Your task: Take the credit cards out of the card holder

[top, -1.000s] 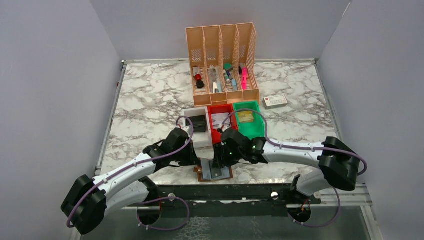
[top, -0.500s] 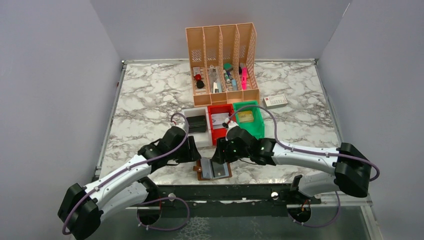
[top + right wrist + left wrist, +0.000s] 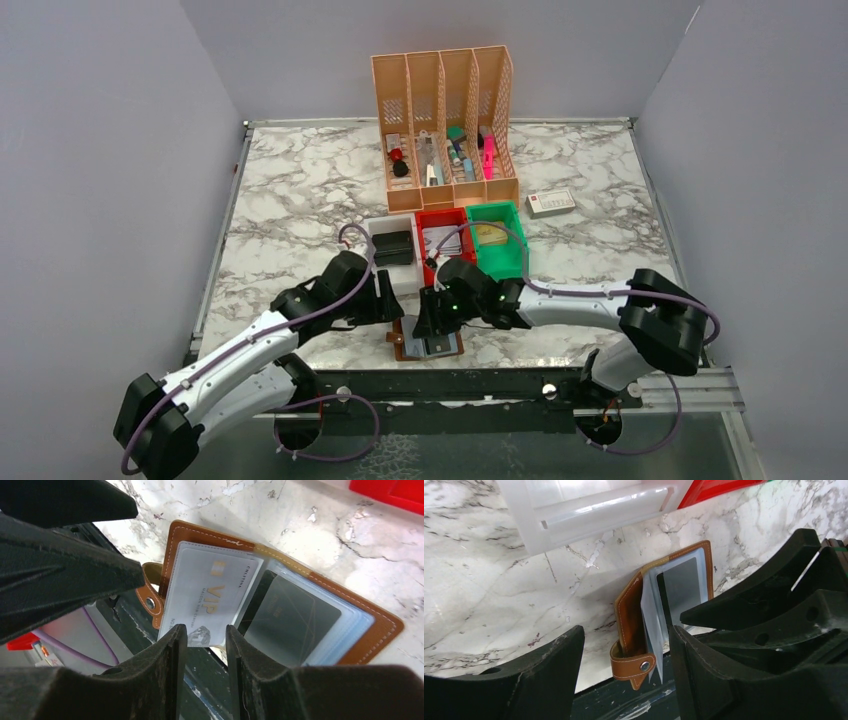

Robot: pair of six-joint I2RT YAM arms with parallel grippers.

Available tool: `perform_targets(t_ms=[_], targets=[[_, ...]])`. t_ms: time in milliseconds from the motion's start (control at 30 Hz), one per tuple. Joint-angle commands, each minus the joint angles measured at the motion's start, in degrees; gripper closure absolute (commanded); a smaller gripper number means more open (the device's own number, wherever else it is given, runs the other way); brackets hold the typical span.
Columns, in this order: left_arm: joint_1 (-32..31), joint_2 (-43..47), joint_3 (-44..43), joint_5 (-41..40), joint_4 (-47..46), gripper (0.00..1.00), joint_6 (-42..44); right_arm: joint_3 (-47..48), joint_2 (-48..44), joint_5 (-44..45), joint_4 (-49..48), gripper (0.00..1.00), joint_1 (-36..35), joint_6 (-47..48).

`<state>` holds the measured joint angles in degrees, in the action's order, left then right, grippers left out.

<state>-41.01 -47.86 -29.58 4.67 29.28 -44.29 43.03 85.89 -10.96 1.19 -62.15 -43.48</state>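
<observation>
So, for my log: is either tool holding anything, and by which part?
Nothing visibly held: left tool open near the card holder; right tool, jaws apart, straddles an edge of the VIP card.

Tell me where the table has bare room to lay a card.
Bare: the left part of the marble table, bordered by the white plastic bin, the peach file organizer and the left wall; its right part, beyond the green plastic bin and the small white box. Crowded: near centre, around the open brown leather card holder, under both arms.
</observation>
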Motion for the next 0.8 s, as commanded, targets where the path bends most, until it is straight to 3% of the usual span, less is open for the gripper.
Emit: perform_targets(t_ms=[0, 267, 567, 767], targets=[[-0.3, -2.48, -1.22, 5.64, -1.19, 0.34, 1.59, -0.16, 3.33, -5.67, -4.86, 0.62, -0.16, 0.07], [-0.38, -3.91, 0.85, 7.46, -2.79, 0.34, 0.58, 1.99, 10.11, -8.09, -4.22, 0.64, -0.22, 0.74], [-1.33, -7.54, 3.37, 8.1, -4.26, 0.42, -1.4, 1.44, 9.54, -3.19, -1.54, 0.6, -0.17, -0.82], [-1.85, -8.54, 4.39, 7.29, -5.81, 0.63, -2.11, 0.86, 8.15, 0.31, -0.5, 0.59, -0.16, -2.29]])
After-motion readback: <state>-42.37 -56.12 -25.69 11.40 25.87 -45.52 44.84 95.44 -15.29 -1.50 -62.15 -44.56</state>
